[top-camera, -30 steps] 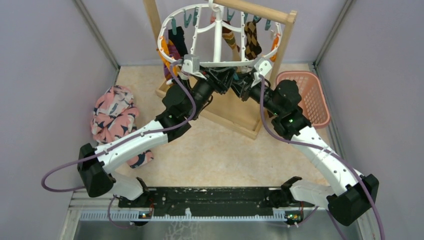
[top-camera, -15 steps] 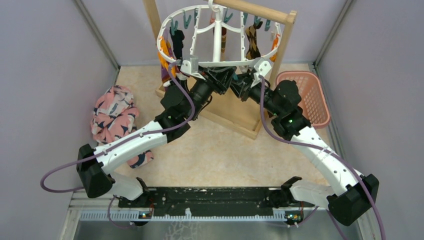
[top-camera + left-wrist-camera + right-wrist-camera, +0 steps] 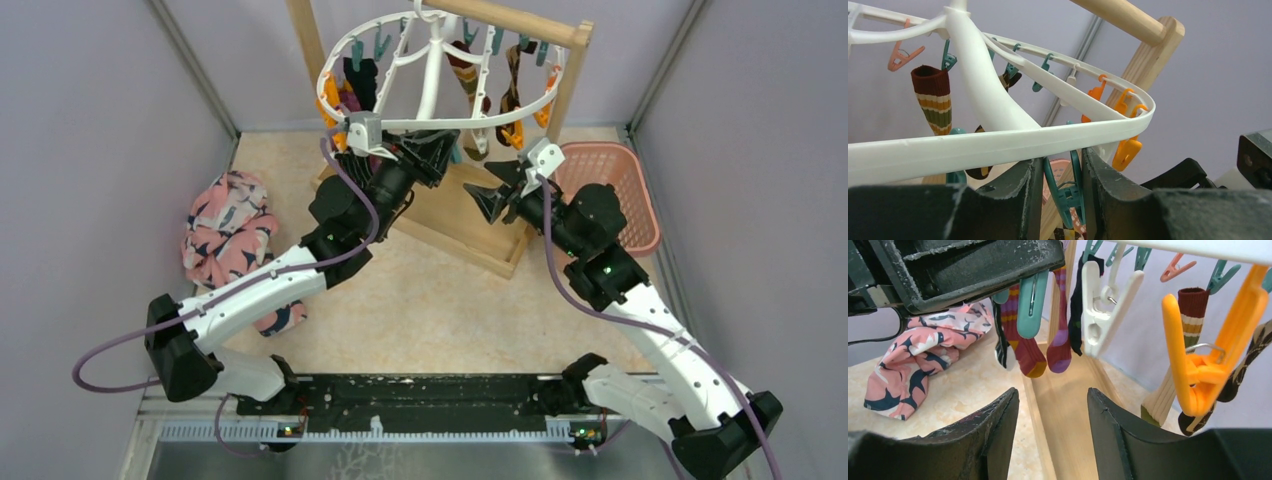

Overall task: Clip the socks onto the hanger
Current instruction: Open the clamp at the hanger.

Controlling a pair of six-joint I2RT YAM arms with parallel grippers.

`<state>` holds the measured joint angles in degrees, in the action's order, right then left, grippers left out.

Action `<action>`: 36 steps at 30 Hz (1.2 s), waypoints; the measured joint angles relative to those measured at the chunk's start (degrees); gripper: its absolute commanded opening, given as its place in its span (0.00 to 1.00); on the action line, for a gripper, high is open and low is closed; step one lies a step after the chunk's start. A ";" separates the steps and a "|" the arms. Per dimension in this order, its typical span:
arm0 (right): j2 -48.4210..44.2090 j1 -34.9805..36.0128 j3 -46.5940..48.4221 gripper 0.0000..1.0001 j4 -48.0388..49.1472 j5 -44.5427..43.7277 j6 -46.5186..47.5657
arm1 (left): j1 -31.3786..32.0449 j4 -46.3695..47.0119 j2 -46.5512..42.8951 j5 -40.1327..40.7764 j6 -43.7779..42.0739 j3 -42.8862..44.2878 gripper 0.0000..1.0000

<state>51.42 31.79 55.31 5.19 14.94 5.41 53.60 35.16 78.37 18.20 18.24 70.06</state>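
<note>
Left pincer point(image 3: 1061, 165) clamped on a teal clip point(image 3: 1068, 195) under the hanger point(image 3: 998, 142) rim. Right pincer point(image 3: 1052, 410) apart, near the rim's right side. Hanger with socks point(image 3: 1024, 347) hangs from wooden rack point(image 3: 520, 25), tabletop's far edge

Field note: I can read no text, label, brand, number or sign in any of the three views. The white notched strip point(image 3: 400, 431) along the near edge of the surface carries fine marks, too small for me to make out.
</note>
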 measured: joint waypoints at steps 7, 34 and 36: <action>3.87 0.68 3.56 0.56 -1.53 1.27 0.09 | -0.09 1.33 0.00 0.00 0.96 -1.55 0.00; 13.25 1.38 9.75 0.00 3.80 5.46 -3.50 | -0.85 2.05 0.59 -2.43 4.52 -2.19 0.45; 13.25 1.38 9.75 0.00 3.93 5.42 -3.48 | -0.85 1.99 0.57 -2.19 4.50 -2.25 0.63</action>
<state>64.66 33.17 65.06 9.13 20.36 1.93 52.75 37.15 78.94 16.01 22.74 67.81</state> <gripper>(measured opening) 0.152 0.418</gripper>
